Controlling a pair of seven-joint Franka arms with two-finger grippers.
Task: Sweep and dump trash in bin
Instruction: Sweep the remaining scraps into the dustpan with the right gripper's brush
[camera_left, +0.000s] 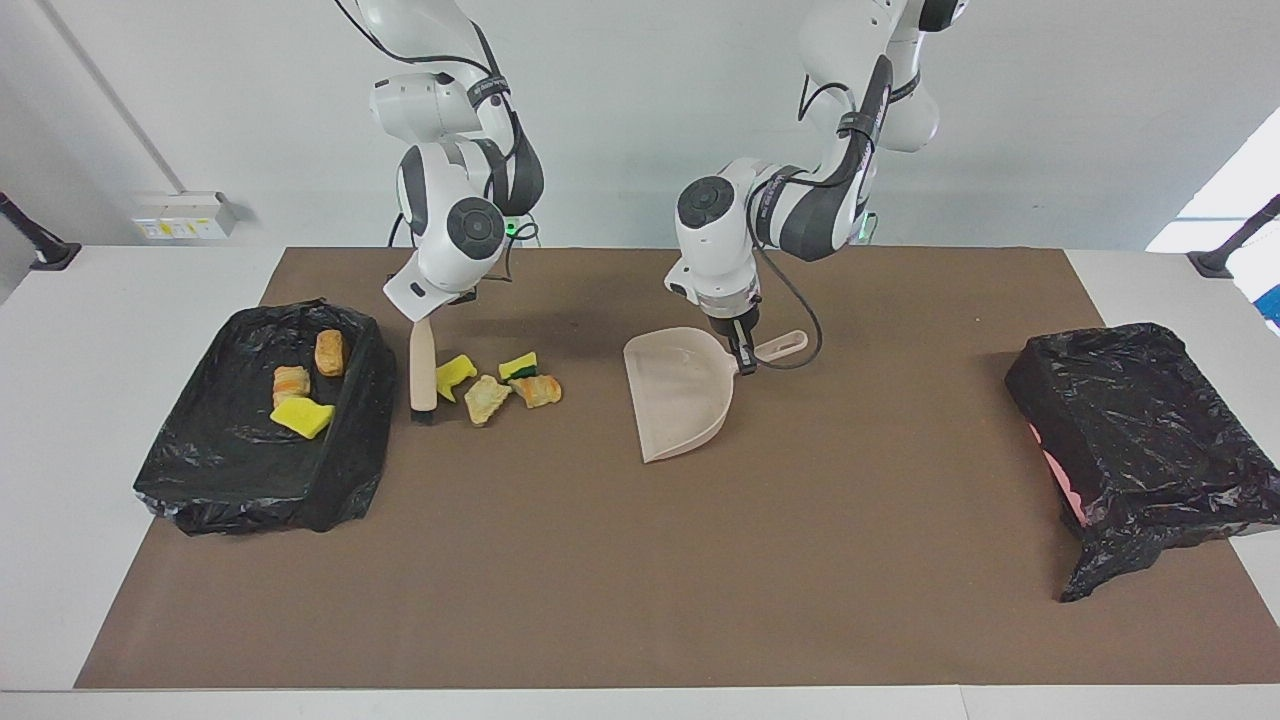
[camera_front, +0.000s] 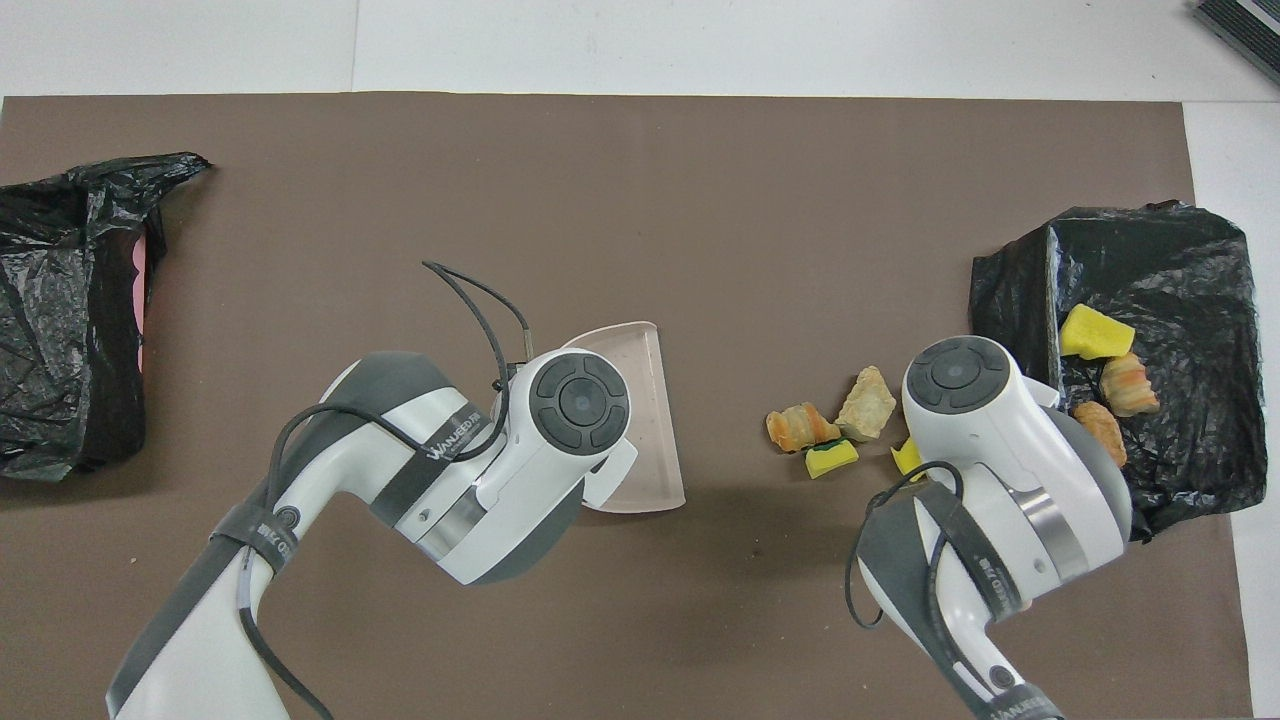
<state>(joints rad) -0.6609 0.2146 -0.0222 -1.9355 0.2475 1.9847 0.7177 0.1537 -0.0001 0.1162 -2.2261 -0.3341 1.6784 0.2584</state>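
The right gripper (camera_left: 436, 308), pinching the brush (camera_left: 422, 378), should drag low through the four scraps (camera_left: 488, 398) toward the dustpan (camera_left: 672, 400) (handle clamped in the left gripper (camera_left: 742, 358)), mouth flat.

From overhead, the brush (camera_left: 422, 372) and the dustpan (camera_front: 655, 400) handle are hidden beneath the two arms' wrists.
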